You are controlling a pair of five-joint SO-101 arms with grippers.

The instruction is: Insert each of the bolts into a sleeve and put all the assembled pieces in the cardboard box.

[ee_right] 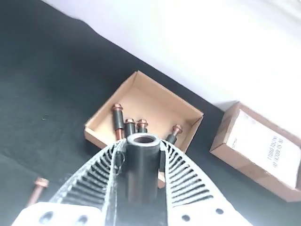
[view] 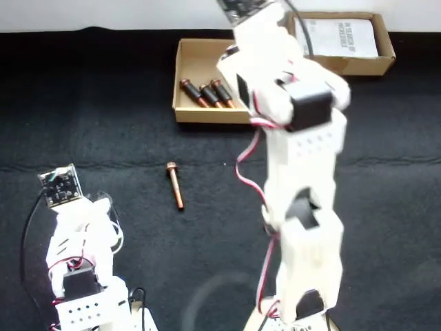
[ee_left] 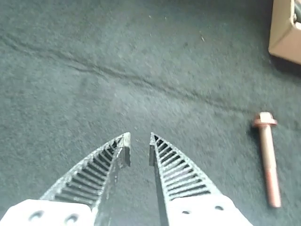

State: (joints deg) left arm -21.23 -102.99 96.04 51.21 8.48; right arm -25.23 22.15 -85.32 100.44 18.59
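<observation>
Right jaws clamp a dark sleeve (ee_right: 140, 174); left jaws, narrowly parted, hang near a loose bolt (ee_left: 267, 157) on the desk (ee_left: 94, 70).

We judge this a robotics lab bench: 2 white printed arms, the left arm (view: 79, 248) and the right arm (view: 303, 152), with exposed wiring (view: 239, 169), stand on a black cloth (view: 103, 110) against a white wall (view: 103, 14), a cardboard box (view: 207, 115) on the cloth.

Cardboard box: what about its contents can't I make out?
- High view: the right arm covers the cardboard box's right side.
- Right wrist view: the sleeve in the right gripper hides the assembled pieces' near ends.
- Left wrist view: the frame edge cuts off most of the box.
</observation>
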